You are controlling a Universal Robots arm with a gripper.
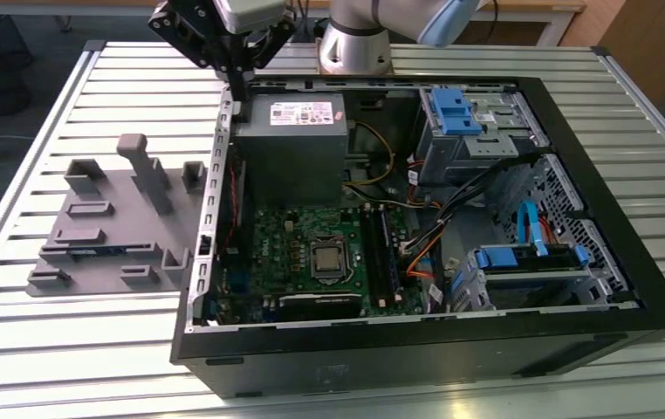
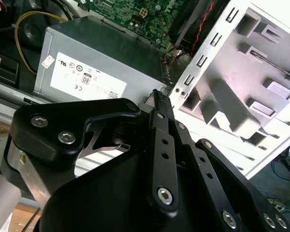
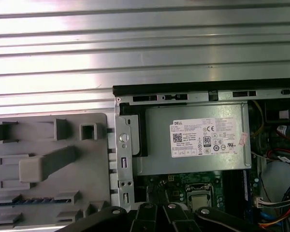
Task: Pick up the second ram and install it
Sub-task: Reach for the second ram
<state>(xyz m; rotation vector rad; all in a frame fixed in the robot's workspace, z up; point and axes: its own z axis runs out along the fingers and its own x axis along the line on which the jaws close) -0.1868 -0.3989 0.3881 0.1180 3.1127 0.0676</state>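
Second ram: the thin green-blue strip [image 1: 91, 251] sits in a long low slot of the grey fixture [image 1: 117, 223], on the side of the fixture that is nearest to the camera in the exterior view. In the first wrist view it is the bluish strip [image 3: 36, 199] between 2 grey holders.
Fixture: it stands on the ribbed metal table [image 1: 99, 78], just beside the open computer case [image 1: 426, 353], on the exterior view's left.
Weight and stiffness: I judge the second ram very light and stiff, but thin, so it should not be bent or twisted.
Fragility: probably delicate; the chips on its faces and the contact edge are better not pressed or scraped.
Where to hold: I would take it by the 2 flat faces, near the middle of the upper long edge, so the contact edge is free.
Slip: the faces look smooth and the strip is narrow, so a small tilt in the grasp seems possible.
Gripper place: the gripper [image 1: 239, 83] hangs above the far corner of the case, next to the grey power supply [image 1: 291, 144], well apart from the second ram.
Gripper opening: it is fully closed.
Gripper load: in the second wrist view the gripper [image 2: 157, 96] carries nothing that I can see and touches nothing.
Goal place: the long black slots [image 1: 376, 253] on the green motherboard [image 1: 291, 240], inside the case.
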